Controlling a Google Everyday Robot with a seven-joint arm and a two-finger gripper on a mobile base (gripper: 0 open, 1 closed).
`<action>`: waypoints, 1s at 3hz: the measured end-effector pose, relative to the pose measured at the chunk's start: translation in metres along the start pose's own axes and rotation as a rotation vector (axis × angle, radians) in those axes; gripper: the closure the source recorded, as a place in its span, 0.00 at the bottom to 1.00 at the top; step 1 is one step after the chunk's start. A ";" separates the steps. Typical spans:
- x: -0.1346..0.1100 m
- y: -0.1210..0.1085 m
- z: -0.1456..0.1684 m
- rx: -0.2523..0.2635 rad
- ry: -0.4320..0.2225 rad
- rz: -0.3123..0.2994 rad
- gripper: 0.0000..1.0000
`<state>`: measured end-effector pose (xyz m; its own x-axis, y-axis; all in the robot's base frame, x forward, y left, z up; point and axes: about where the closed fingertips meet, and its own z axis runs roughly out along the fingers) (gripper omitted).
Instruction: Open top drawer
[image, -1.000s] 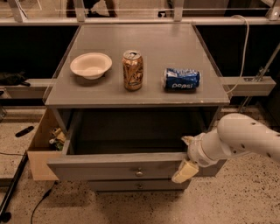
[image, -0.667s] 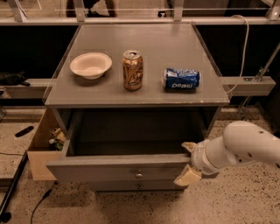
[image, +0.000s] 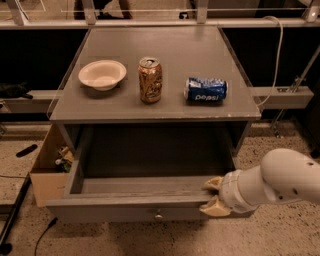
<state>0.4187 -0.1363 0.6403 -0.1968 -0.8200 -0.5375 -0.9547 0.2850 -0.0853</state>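
Most of the job is looking done: the drawer (image: 125, 212) is standing pulled far out below the tabletop (image: 165, 107), and my gripper (image: 214, 196) is clasping its front edge at the right end.

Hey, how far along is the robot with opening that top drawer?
Mostly done: the top drawer is pulled well out from under the tabletop, with its inside floor exposed. In hand: the gripper is at the right end of the drawer's front panel, away from the knob. Left: at most a little more pull, then backing the gripper away. Whether the drawer is at full travel cannot be told.
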 end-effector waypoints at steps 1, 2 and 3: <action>-0.001 0.000 -0.003 0.000 0.000 0.000 1.00; -0.005 0.005 -0.007 0.014 -0.008 -0.010 1.00; -0.005 0.005 -0.007 0.014 -0.008 -0.010 0.82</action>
<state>0.4131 -0.1345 0.6486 -0.1851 -0.8188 -0.5434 -0.9535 0.2836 -0.1025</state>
